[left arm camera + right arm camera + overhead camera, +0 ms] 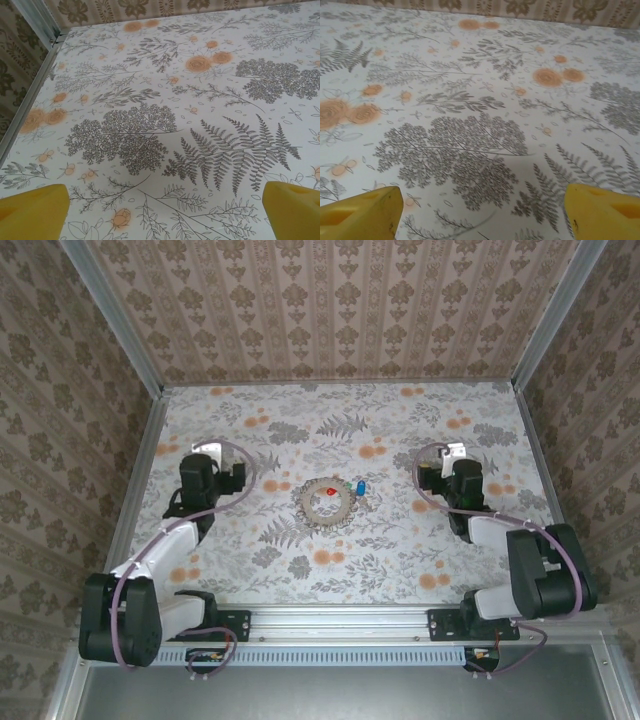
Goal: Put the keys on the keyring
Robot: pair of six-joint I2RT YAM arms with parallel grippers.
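— Where to find the keyring (323,503)?

— Lying flat on the table (400,560), at the centre of the overhead frame, between the two arms and well apart from both.

— And the keys (347,487)?

— Bunched at the ring's upper-right edge: red key (333,489), green key (347,486), blue key (359,487), left to right. Touching the ring or just beside it. Too small to tell whether threaded on.

— Left gripper (165,214)?

— Spread wide, with yellow fingertips (35,207) at the bottom corners of its wrist frame and patterned table between them. Pinching nothing.

— Right gripper (482,214)?

— Same: spread wide, empty, printed ferns and flowers ahead.

— So how far along?

— Hard to call. No key in either gripper, no ring either. Probably right at the start, judging by the loose look of the cluster. If so, everything left to do: steadying the ring with one gripper, picking up a key with the other, working it on, then repeating for each colour.
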